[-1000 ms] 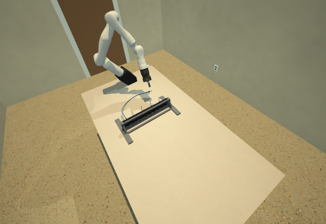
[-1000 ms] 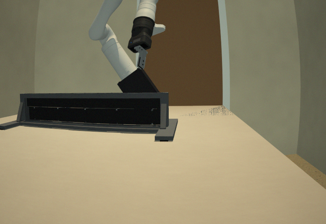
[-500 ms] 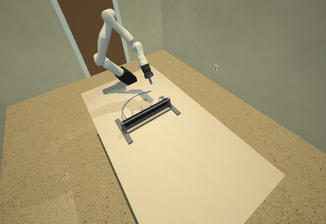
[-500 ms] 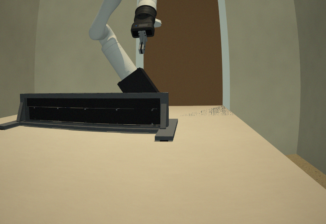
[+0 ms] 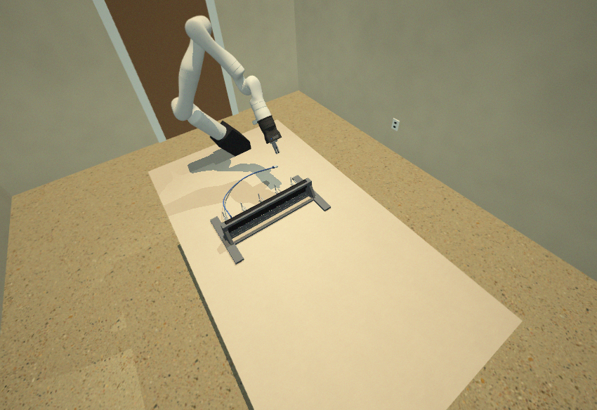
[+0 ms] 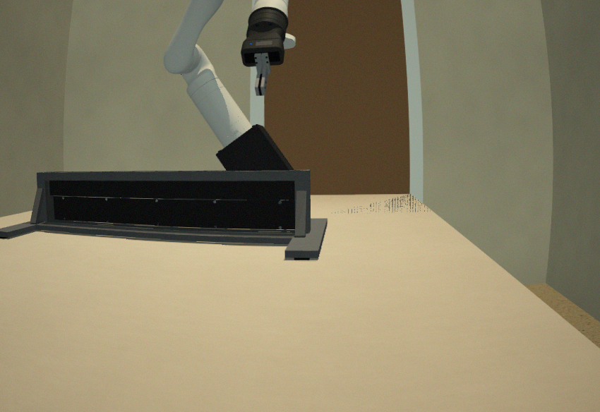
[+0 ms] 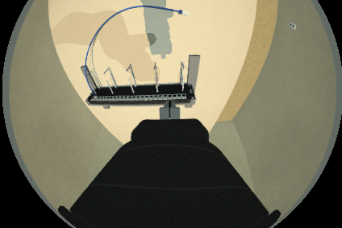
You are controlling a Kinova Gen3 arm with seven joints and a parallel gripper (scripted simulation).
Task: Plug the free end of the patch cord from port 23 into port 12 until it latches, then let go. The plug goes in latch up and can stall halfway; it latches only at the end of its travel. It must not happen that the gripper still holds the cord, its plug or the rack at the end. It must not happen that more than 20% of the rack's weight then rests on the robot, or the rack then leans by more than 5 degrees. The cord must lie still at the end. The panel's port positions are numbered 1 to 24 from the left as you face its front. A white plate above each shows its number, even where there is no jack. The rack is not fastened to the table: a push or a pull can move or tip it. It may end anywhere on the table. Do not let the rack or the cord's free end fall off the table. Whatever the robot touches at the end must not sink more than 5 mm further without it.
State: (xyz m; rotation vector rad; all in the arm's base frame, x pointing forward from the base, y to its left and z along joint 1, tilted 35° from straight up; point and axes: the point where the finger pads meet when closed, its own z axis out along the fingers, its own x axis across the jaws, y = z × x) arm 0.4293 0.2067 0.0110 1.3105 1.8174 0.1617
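The dark patch-panel rack (image 5: 271,212) stands on the tan table and also shows in the exterior view (image 6: 172,202) and the wrist view (image 7: 141,96). A blue patch cord (image 5: 242,182) arcs from the rack's left end, seen from behind, across the table. Its free plug (image 5: 276,166) lies on the table in front of the rack, and shows pale in the wrist view (image 7: 185,13). My gripper (image 5: 277,149) hangs in the air above the plug, apart from it, shut and empty. It is high above the rack in the exterior view (image 6: 260,88). The cord is hidden there.
The arm's black base (image 5: 232,139) sits at the table's far end, beyond the rack. Several thin cable-management posts (image 7: 131,76) stick out of the rack's front. The table's right edge (image 6: 525,282) drops to the floor. A brown door (image 6: 340,82) stands beyond.
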